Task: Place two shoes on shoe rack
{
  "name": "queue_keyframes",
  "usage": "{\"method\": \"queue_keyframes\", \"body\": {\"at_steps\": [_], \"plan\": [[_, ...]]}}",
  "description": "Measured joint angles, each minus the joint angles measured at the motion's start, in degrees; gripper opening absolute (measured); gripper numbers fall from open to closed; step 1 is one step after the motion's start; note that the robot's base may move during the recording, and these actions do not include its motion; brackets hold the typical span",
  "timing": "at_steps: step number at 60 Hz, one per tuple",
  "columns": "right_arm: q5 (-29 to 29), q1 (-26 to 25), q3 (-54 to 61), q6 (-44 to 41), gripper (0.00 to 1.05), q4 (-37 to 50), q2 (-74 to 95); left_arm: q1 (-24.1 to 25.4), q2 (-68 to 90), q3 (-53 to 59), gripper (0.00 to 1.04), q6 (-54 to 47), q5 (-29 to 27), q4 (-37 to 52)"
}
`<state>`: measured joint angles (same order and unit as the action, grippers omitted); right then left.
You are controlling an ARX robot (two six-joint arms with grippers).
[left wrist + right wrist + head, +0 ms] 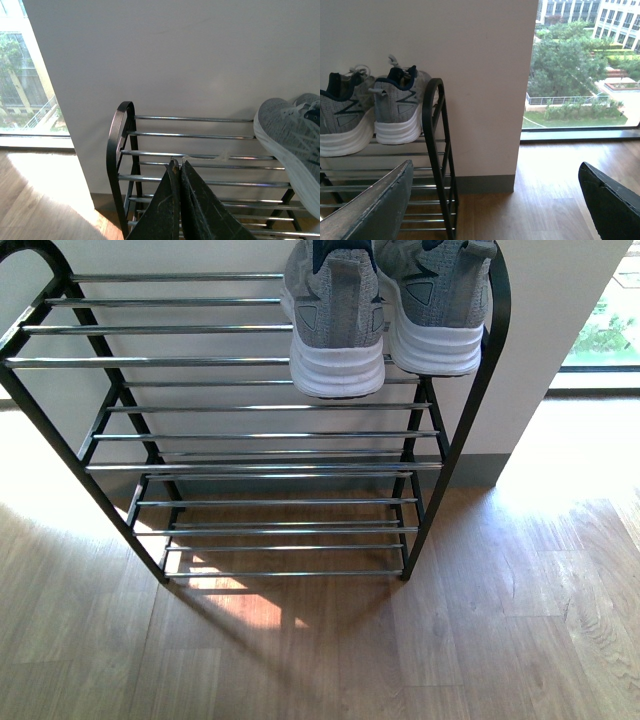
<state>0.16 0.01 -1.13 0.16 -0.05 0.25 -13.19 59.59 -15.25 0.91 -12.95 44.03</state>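
The shoe rack [250, 435], its top cropped, carries a grey shoe [335, 320] and its twin [435, 310] side by side at the right end of its top tier, toes out of sight, while the left gripper [178, 167] has its fingers pressed together on nothing and the right gripper [495, 170] gapes wide, empty.

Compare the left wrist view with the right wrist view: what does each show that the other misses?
Only the left wrist view: the left gripper, shut and empty, and one shoe's toe end. Only the right wrist view: the right gripper, open wide, and the two shoes heel-on, side by side on the top tier. Both: the shoe rack, the white wall and a window.
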Motion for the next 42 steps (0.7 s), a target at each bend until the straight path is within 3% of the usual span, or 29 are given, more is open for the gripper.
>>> {"method": "queue_keyframes", "body": {"at_steps": [28,33,42], "plan": [[0.00,0.00,0.00,0.00,0.96,0.00,0.00,7.74,-17.88,10.47,0.01,-0.28,7.52,-7.41],[0.00,0.00,0.00,0.00,0.96,0.00,0.00,11.37,-20.61,11.32,0.01,-0.33,12.35,-9.40],[0.00,0.00,0.00,0.00,0.96,0.00,0.00,12.94,-24.83,14.21,0.01,-0.31,12.85,-10.01]]}}
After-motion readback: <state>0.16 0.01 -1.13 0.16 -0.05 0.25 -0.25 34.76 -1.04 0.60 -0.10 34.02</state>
